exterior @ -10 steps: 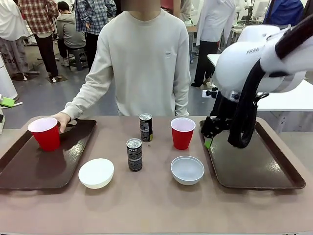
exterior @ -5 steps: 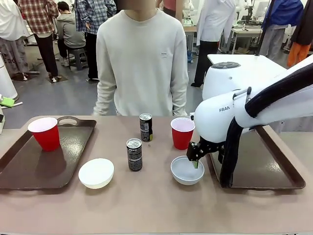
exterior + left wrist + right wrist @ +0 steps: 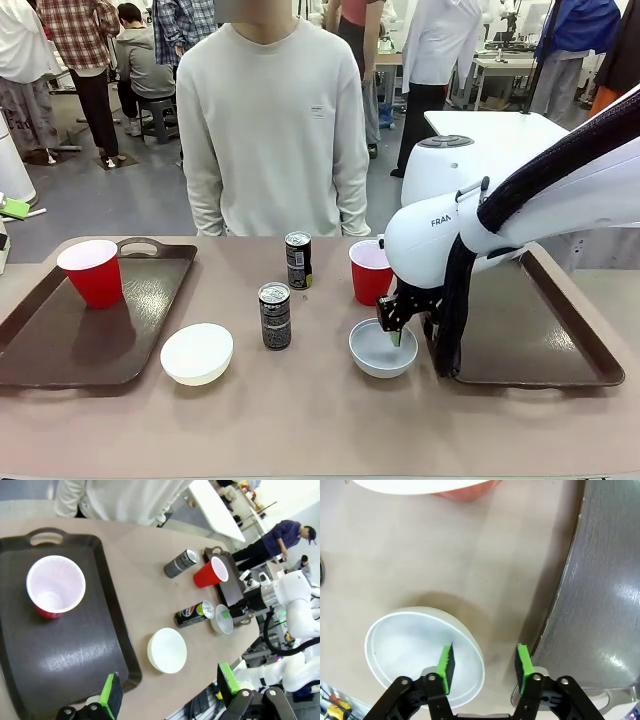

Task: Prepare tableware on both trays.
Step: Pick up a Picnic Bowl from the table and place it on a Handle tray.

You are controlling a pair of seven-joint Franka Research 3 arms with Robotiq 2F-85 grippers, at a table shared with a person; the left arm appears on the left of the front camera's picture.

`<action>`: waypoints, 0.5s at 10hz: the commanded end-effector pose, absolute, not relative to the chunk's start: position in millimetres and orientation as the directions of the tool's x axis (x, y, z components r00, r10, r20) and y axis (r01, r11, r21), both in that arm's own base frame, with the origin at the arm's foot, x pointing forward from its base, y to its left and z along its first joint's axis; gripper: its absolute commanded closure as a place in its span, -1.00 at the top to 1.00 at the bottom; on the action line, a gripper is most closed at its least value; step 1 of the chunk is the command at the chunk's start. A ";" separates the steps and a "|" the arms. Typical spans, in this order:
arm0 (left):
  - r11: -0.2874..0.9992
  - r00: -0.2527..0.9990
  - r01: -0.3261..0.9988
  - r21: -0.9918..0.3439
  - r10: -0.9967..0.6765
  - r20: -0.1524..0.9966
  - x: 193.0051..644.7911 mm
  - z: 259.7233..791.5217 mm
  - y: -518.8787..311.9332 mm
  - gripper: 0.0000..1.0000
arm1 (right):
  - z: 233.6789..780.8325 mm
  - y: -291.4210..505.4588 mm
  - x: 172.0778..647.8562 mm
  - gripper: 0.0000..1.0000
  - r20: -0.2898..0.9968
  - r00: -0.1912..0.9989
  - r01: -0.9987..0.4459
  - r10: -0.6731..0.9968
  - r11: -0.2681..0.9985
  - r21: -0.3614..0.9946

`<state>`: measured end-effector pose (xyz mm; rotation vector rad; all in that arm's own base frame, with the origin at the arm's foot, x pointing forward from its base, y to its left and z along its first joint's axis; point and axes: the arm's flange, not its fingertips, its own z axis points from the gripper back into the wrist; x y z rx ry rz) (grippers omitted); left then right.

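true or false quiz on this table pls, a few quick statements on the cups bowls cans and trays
1. A red cup stands on the left tray. True.
2. The right gripper has its jaws on either side of the rim of the grey-white bowl. True.
3. That bowl sits on the right tray. False: it sits on the table, beside the tray.
4. Both cans lie on their sides. False: the near can and the far can stand upright.
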<state>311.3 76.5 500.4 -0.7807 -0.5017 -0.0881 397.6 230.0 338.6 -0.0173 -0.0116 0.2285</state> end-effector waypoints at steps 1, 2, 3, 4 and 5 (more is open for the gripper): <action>0.712 0.879 0.257 -0.653 0.108 0.464 311.3 500.3 77.1 1.00 | 338.9 230.4 401.9 -1.00 0.002 0.971 -0.239 0.239 0.971 -0.008; 0.712 0.879 0.257 -0.653 0.108 0.464 311.3 500.3 77.1 1.00 | 337.4 228.8 403.4 -1.00 -0.011 0.970 -0.243 0.243 0.970 0.004; 0.712 0.879 0.257 -0.653 0.108 0.464 311.3 500.3 77.1 1.00 | 336.3 227.6 404.6 -1.00 -0.019 0.970 -0.244 0.244 0.970 0.011; 0.712 0.879 0.257 -0.653 0.108 0.464 311.3 500.3 77.1 1.00 | 336.5 226.6 405.0 -1.00 -0.023 0.969 -0.245 0.246 0.969 0.017; 0.712 0.879 0.257 -0.653 0.108 0.464 311.3 500.3 77.1 1.00 | 336.2 225.3 404.7 -1.00 -0.026 0.968 -0.248 0.248 0.969 0.022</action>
